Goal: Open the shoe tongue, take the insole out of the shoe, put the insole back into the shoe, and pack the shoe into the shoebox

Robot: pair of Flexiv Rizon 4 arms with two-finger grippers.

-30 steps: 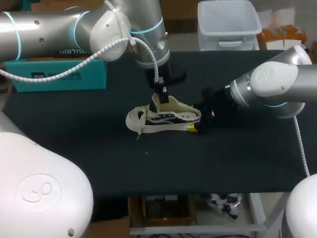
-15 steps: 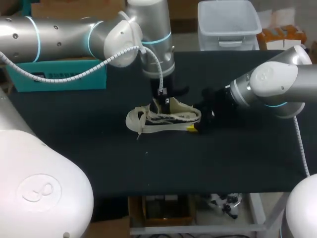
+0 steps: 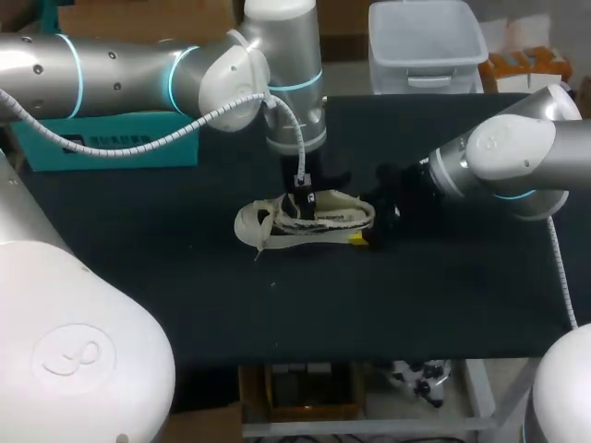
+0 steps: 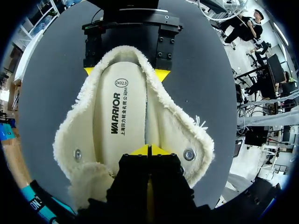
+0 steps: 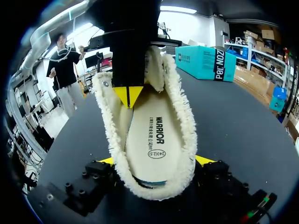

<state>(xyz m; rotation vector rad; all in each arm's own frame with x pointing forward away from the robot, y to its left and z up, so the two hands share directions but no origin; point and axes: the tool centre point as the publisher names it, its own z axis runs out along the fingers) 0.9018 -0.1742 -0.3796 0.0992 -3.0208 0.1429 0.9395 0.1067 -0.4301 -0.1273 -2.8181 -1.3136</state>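
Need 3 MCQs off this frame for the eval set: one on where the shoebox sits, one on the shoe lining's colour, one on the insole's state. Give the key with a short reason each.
1. Where on the table is the teal shoebox?
A. rear left
B. near right corner
C. dead centre

2. What colour is the fleece lining of the shoe?
A. red
B. cream
C. blue

3. Where is the insole?
A. flat on the table
B. in the shoebox
C. inside the shoe

Key:
1 A: the head view shows it at the back, on the left arm's side, apart from the shoe.
2 B: both wrist views show cream pile round the opening.
3 C: it lies in the shoe under the closed tips of the left pincer, while the right pincer clamps the heel.
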